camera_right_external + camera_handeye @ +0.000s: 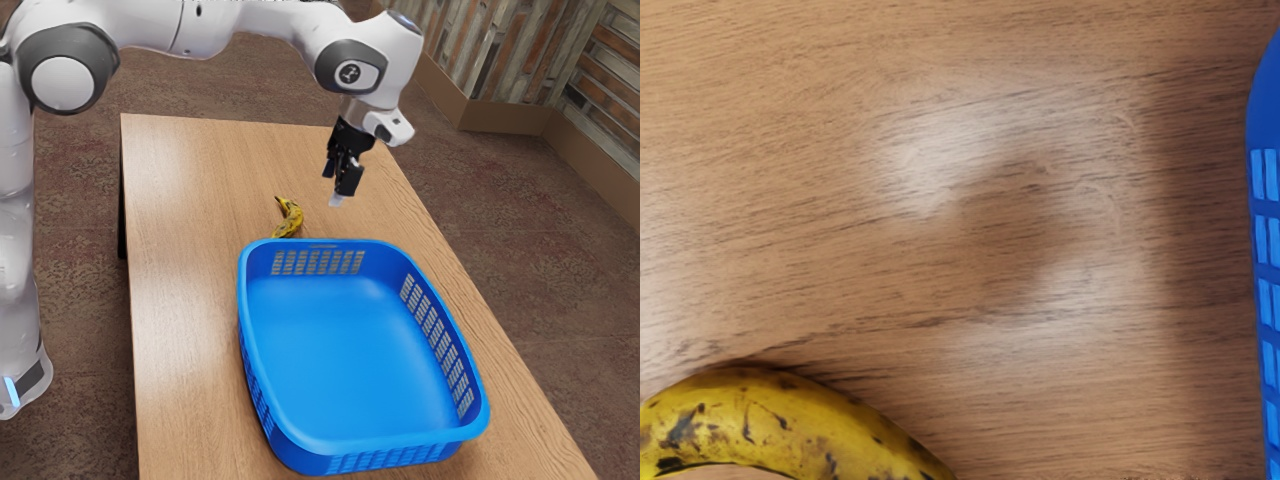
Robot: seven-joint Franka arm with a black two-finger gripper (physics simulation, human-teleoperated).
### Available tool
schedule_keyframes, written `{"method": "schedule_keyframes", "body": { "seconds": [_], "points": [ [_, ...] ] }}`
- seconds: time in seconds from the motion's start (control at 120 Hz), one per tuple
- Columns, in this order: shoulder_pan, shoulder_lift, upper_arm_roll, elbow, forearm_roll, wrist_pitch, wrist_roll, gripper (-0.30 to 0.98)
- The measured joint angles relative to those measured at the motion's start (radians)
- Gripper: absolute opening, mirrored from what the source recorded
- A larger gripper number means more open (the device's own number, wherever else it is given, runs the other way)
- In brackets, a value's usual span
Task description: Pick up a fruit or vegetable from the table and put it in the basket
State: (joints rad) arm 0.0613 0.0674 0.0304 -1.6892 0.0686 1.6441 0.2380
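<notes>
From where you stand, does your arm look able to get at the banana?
Probably yes: the banana lies uncovered on the bare table, and nothing seems to stand between it and the claw, though the basket sits close by.

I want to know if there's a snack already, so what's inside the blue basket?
Nothing that I can see: the floor of the basket looks bare. The near wall hides a little of the inside. The banana is outside.

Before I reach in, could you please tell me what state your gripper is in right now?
Gripper: above the table, with nothing visibly held; whether it is open or closed cannot be told.
</notes>
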Motion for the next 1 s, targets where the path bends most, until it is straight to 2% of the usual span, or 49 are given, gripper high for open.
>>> {"method": "schedule_keyframes", "body": {
  "seconds": [0.117,0.45,1.0],
  "points": [
    [-0.003,0.001,0.0,-0.022,0.027,0.017,0.057,0.68],
    [0.058,0.001,-0.003,-0.027,-0.003,0.029,0.148,0.68],
    [0.04,0.003,-0.027,0.004,-0.005,0.037,0.781,0.68]
  ]
}}
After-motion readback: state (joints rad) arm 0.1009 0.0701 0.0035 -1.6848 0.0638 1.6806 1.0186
